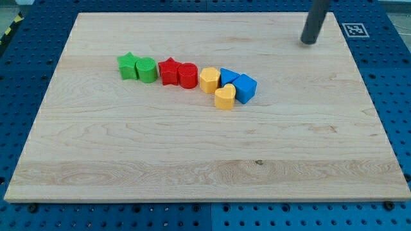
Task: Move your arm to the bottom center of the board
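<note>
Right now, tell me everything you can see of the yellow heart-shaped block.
The yellow heart-shaped block is a small, matte, plastic-looking piece lying flat on the wooden board, its lobes toward the view's top. It sits at the lower edge of the row of blocks, just below the other yellow block, which it appears to touch, and beside the blue cube on its right. My tip is far off, toward the view's upper right, touching no block.

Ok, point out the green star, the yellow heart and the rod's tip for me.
green star (pixel 127 65), camera view, on its top face.
yellow heart (pixel 224 97), camera view, middle of its top face.
my tip (pixel 309 42), camera view, the rod's very bottom end, near the board's top right.
</note>
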Controlling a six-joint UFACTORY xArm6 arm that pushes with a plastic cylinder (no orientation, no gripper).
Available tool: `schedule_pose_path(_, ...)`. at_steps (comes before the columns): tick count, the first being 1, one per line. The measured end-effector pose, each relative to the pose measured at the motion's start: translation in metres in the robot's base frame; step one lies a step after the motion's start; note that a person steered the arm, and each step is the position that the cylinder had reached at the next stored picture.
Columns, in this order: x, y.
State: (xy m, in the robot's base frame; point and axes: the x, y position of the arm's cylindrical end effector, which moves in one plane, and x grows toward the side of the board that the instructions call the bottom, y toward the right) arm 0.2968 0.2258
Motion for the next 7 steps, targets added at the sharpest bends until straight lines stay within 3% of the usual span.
schedule_pose_path(2,0.048,0.048)
schedule_pose_path(4,0.141,0.050)
schedule_pose_path(5,0.199,0.045)
schedule_pose_path(7,0.321,-0.032)
